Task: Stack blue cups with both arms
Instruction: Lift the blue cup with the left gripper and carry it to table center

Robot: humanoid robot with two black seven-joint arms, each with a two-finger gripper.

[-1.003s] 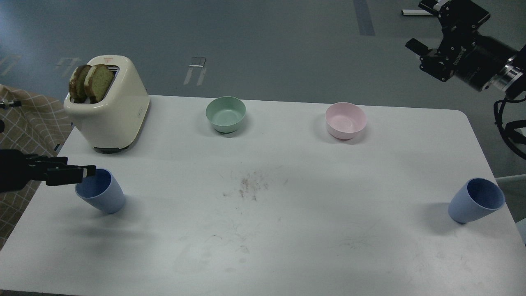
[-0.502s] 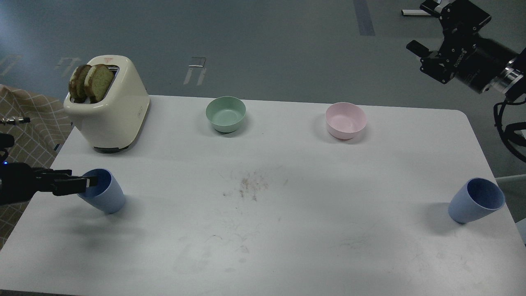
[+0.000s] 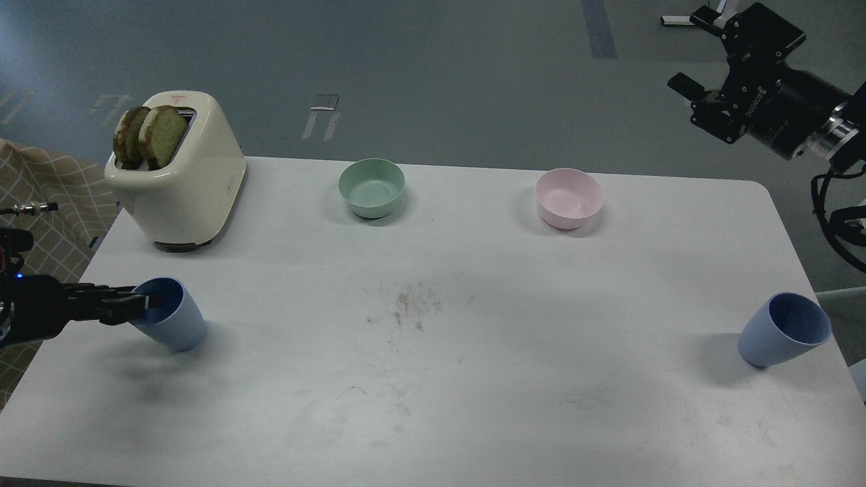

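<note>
Left tool [image 3: 139, 303] reaches over the left cup [image 3: 170, 323] rim, probably to pinch its wall; grip unclear. Right tool [image 3: 703, 81] hangs spread and empty near the table's far right corner, both cups far apart on the tabletop [image 3: 433, 379]

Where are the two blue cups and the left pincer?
Left blue cup [image 3: 177, 325], head view, outer wall below the rim.
Right blue cup [image 3: 761, 345], head view, outer wall near the base.
Left pincer [image 3: 139, 303], head view, fingertips at the left cup's rim.
</note>
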